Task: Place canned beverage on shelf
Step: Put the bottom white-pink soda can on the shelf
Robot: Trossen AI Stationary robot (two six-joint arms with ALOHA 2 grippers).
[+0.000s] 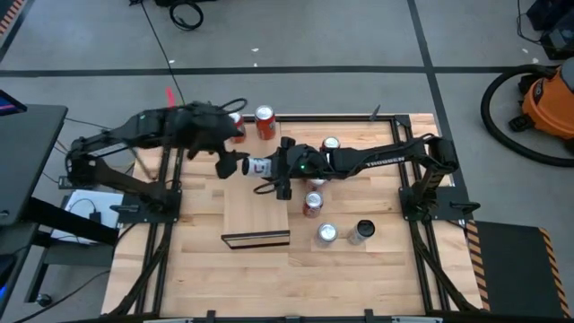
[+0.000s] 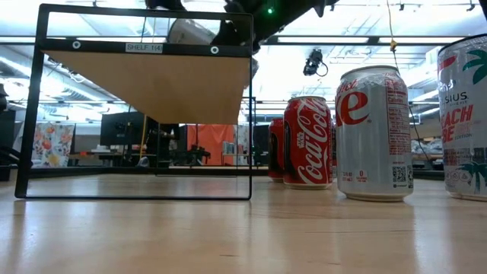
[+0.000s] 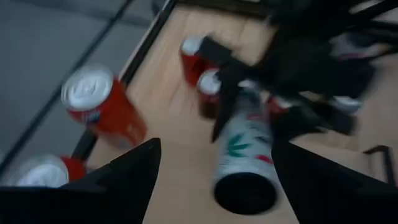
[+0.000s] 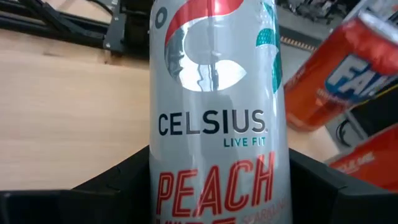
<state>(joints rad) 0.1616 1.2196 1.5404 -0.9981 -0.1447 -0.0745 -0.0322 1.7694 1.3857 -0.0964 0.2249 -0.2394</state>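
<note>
My left wrist view is blurred throughout. In my right wrist view the Celsius can (image 4: 214, 118) is cut off at both ends, hiding my fingertips.

Even bright overhead light, soft short shadows under both arms in the high view. Low view is backlit: ceiling strips glare, the pale wood shelf board (image 2: 148, 84) looks light tan underneath, foreground tabletop soft. Left wrist view is heavily motion-blurred, the red soda can (image 3: 99, 106) beside the left gripper (image 3: 217, 180) smeared. Right wrist view is sharp on the silver Celsius can (image 4: 214, 124) between the fingers, reflection glare on it, background cans defocused.
</note>
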